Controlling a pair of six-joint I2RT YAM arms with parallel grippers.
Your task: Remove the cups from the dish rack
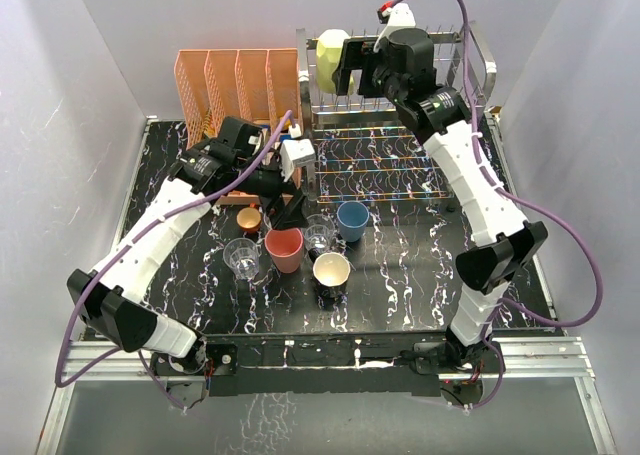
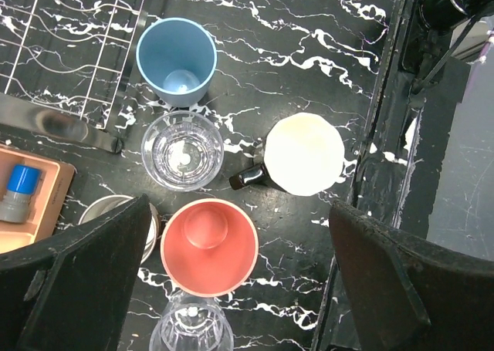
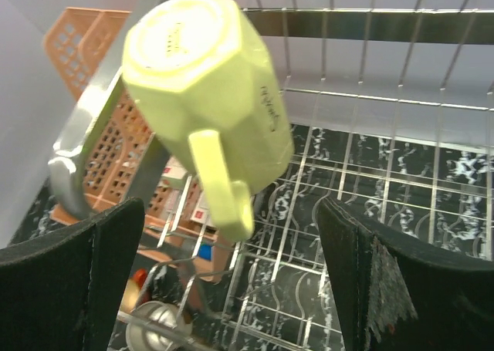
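Note:
A pale yellow mug (image 1: 329, 59) hangs tilted, bottom up, on the top tier of the chrome dish rack (image 1: 400, 170). My right gripper (image 1: 349, 67) is open right beside it. In the right wrist view the mug (image 3: 208, 81) has its handle between the spread fingers, which do not touch it. My left gripper (image 1: 290, 213) is open over cups standing on the table: a pink tumbler (image 2: 209, 245), blue tumbler (image 2: 176, 60), two clear glasses (image 2: 183, 149) (image 2: 191, 332), a black mug (image 2: 303, 153), and a steel cup (image 2: 152, 227) partly hidden by a finger. A small orange cup (image 1: 249, 219) stands left.
The peach slotted organizer (image 1: 235, 85) stands left of the rack, with a white box (image 1: 298, 157) and a blue-capped bottle (image 2: 19, 189) at its base. The rack's frame tube (image 3: 85, 158) runs close to my right gripper's left finger. Grey walls enclose the black marbled table (image 1: 400, 275).

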